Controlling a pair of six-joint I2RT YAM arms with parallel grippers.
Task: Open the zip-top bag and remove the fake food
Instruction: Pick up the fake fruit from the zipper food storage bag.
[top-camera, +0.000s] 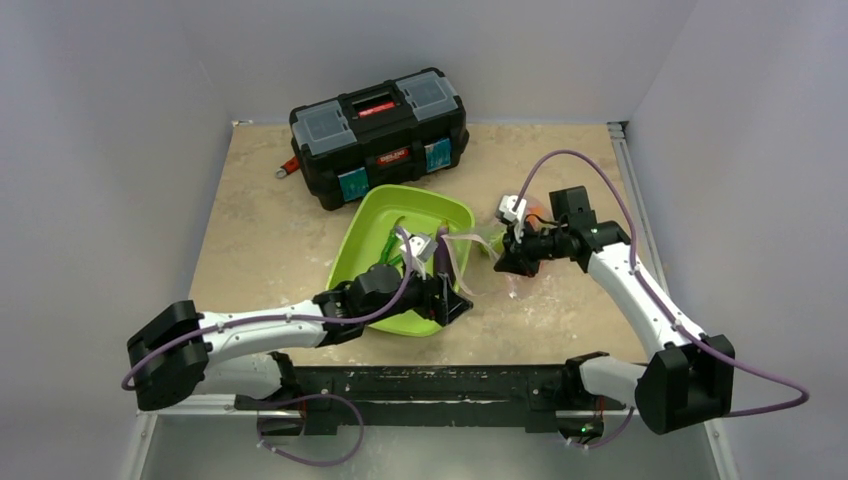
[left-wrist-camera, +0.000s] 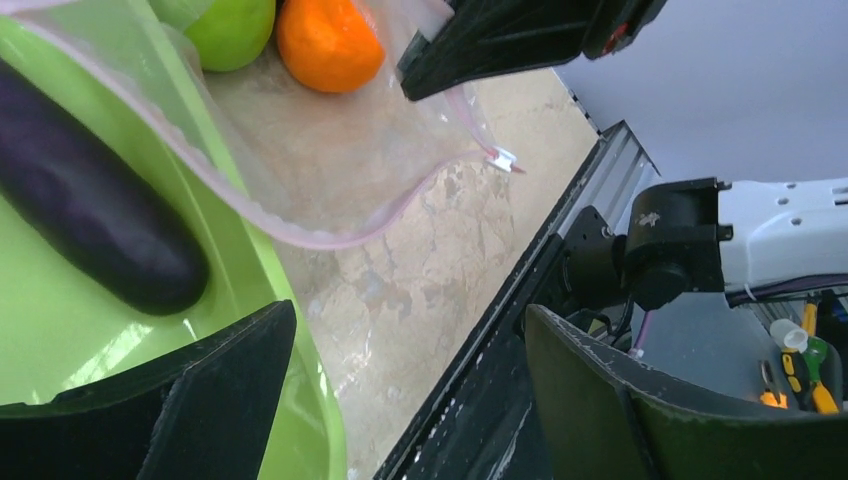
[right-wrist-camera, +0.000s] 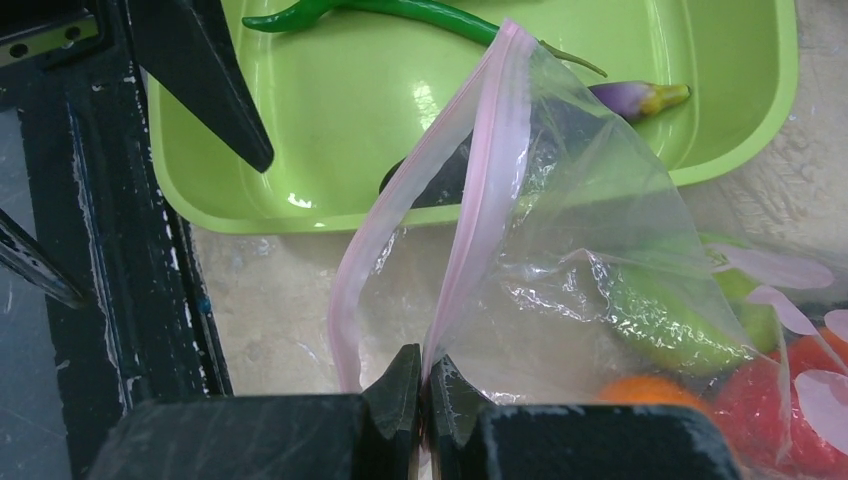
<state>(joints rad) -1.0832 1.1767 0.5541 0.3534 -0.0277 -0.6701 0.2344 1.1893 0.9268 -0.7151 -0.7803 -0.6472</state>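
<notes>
At lower centre, my right gripper (right-wrist-camera: 425, 385): clamped on bag (right-wrist-camera: 580, 230) by pink strip.
My left gripper (left-wrist-camera: 410, 400): wide, empty.
Bag: mouth over tray (left-wrist-camera: 60, 340) rim, toy fruit (left-wrist-camera: 325, 40) inside.
Eggplant (left-wrist-camera: 90, 210): in tray.

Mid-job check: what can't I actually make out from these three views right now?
- Top view: what remains inside the zip-top bag; too small, and partly covered by the right tool.
- Left wrist: orange and lime are cut off by the top edge; eggplant runs off the left edge.
- Right wrist: red piece in the bag, blurred by crinkled plastic and cut off at the corner; identity unclear.
</notes>
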